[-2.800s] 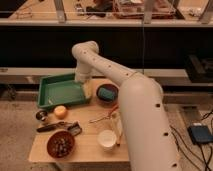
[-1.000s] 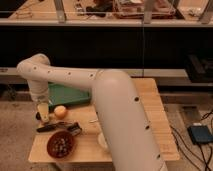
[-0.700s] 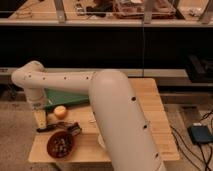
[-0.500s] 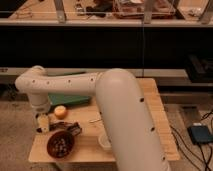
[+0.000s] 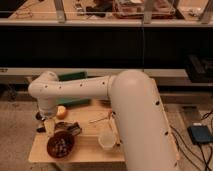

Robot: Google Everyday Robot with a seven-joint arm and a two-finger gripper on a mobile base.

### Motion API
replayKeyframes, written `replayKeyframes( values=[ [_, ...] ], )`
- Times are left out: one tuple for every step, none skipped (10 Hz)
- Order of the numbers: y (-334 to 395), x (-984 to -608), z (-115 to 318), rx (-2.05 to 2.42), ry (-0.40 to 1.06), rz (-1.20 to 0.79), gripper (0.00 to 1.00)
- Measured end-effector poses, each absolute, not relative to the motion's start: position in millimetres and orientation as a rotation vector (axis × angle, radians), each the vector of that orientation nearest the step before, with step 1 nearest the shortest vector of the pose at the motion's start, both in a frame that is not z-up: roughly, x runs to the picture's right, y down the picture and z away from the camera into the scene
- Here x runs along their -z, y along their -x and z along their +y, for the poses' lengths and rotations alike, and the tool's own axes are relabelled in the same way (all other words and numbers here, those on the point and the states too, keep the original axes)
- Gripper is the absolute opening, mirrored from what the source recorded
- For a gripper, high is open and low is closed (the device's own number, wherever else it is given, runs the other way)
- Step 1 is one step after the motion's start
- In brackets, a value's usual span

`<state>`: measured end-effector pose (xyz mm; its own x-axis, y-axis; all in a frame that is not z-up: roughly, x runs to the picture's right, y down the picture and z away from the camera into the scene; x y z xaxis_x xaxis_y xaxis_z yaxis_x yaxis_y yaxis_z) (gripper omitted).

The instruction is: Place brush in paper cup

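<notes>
arm (image 5: 135, 115) pose: the thick white upper link is seen rising from the lower right and is carried leftward across the table (image 5: 85, 152) as a long, nearly level forearm. a sharp bend is made at the rounded joint over the table's left end, and the last link is pointed straight down. gripper (image 5: 49, 126) is found low at the left end of the table, just left of the brush's head and just below the orange ball (image 5: 61, 111). fingers are set wide apart and nothing is seen to be gripped between them. whether the table or brush is touched cannot be told.

brush (image 5: 69, 129) is lying flat on the table, just above the rim of the reddish-brown bowl (image 5: 61, 145), its dark blocky head just right of the gripper. its handle is largely hidden behind the gripper. paper cup (image 5: 106, 141) is standing upright near the table's front edge, well right of the brush, beside the arm. a thin pale utensil (image 5: 100, 119) is lying between the two. green tray (image 5: 75, 102) is partly covered by the forearm.
</notes>
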<state>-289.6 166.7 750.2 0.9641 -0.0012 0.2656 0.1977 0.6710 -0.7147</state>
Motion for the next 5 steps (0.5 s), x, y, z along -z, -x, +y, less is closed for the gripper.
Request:
replayKeyframes(
  values=[
    [295, -753, 165, 0.116, 0.828, -0.266, 0.80],
    [306, -757, 161, 0.128, 0.825, -0.283, 0.80],
    [313, -759, 158, 0.139, 0.824, -0.291, 0.80],
    [320, -761, 157, 0.150, 0.825, -0.298, 0.79],
    [325, -764, 156, 0.154, 0.827, -0.300, 0.72]
  ],
)
